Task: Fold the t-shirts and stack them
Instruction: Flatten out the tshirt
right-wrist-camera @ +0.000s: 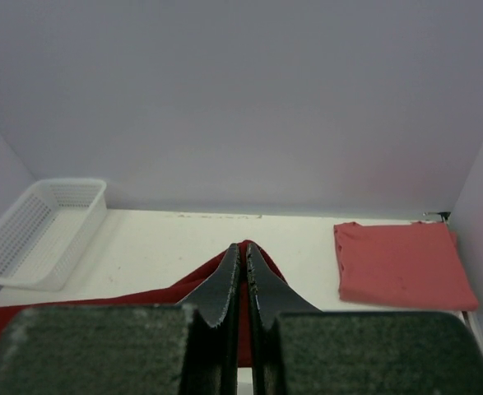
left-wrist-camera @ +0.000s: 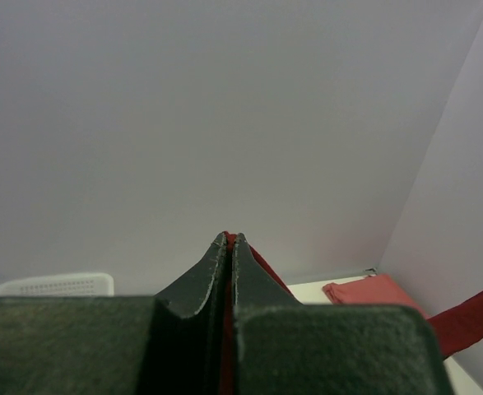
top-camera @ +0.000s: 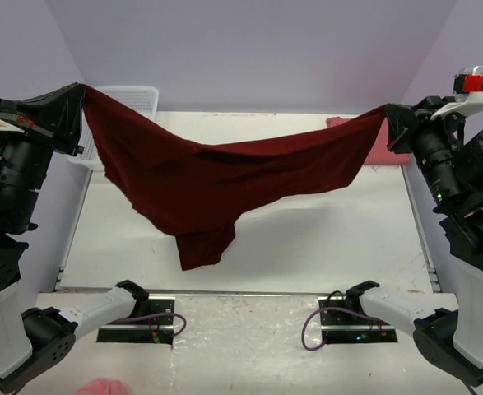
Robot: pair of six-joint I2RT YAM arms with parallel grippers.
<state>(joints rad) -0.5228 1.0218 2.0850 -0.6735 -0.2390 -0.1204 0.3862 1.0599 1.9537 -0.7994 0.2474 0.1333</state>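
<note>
Above the tabletop (top-camera: 307, 239), left jaws and right jaws are clamping opposite ends of the sagging maroon t-shirt (top-camera: 216, 177).

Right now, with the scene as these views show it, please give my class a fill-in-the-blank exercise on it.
The maroon t-shirt hangs between the left fingers and right fingers, ____ of them shut on it.
The folded pink t-shirt lies at the table's far ____ corner.
The white mesh ____ stands at the far left.
Missing words: both; right; basket.
</note>
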